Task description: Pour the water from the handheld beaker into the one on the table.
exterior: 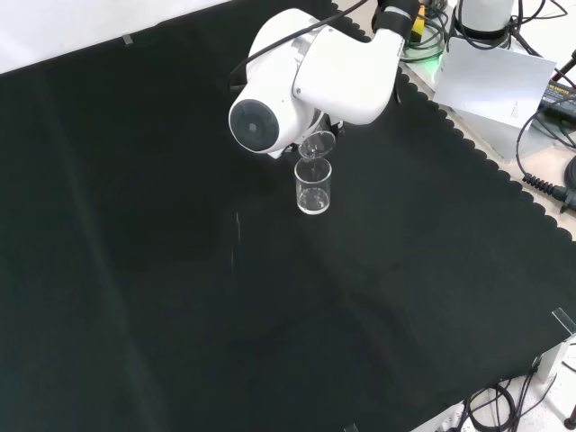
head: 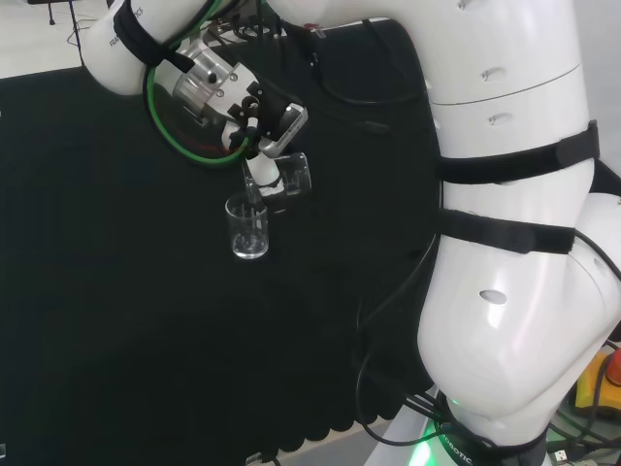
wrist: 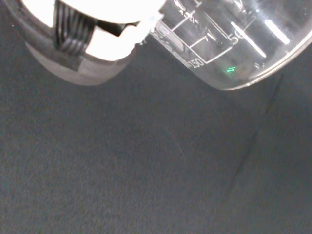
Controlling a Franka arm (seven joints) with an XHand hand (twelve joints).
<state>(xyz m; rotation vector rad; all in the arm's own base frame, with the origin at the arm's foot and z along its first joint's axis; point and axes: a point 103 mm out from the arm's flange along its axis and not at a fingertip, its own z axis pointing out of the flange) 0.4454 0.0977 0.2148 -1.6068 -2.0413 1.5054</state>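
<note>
I saw a clear, tilted beaker [wrist: 243, 44] with printed marks, a blurred white finger [wrist: 92, 34] just beside it, black cloth [wrist: 146, 170] beneath both.

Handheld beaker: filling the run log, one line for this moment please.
hand: holds beaker | beaker: tilted over table beaker | table beaker: upright on cloth

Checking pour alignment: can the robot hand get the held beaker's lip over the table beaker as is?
Probably yes: the robot hand has the held beaker tilted above the table beaker; nothing stands between them.
</note>
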